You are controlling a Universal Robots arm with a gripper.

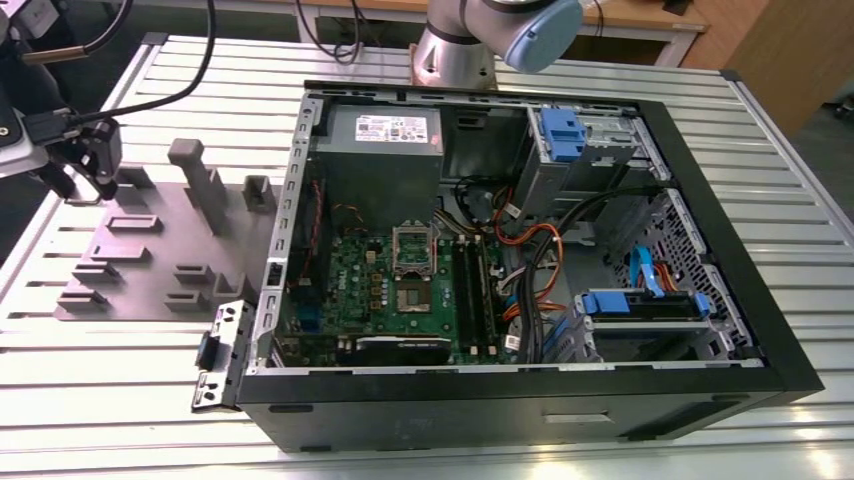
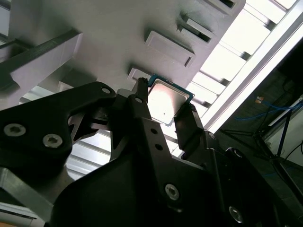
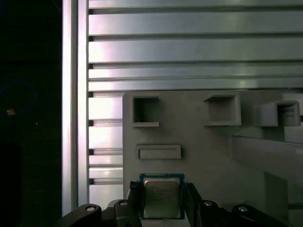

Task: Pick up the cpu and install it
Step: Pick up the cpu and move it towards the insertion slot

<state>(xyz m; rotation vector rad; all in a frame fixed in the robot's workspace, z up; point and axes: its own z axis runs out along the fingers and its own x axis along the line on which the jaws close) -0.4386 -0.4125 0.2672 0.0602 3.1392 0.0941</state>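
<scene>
The cpu (image 3: 161, 197) is a small square chip with a silvery top and a thin rim, and it sits between my gripper's two dark fingers in both wrist views. My gripper (image 3: 161, 191) is shut on it, one finger against each side edge. In the second wrist view the cpu (image 2: 166, 100) shines between the fingertips (image 2: 142, 101), with the grey fixture plate (image 2: 118, 42) behind it. At the exterior view's left, my gripper (image 1: 83, 185) hangs over the far corner of that plate (image 1: 160, 250). The silver socket frame (image 1: 414, 250) lies on the green motherboard inside the open case.
The open black computer case (image 1: 287, 200) lies on the slatted aluminium table (image 1: 107, 360), holding cables, blue drive brackets (image 1: 641, 305) and a power supply (image 1: 380, 130). The fixture plate carries upright grey blocks (image 1: 200, 175) and empty pockets (image 3: 147, 111). The arm's base (image 1: 454, 55) stands behind the case.
</scene>
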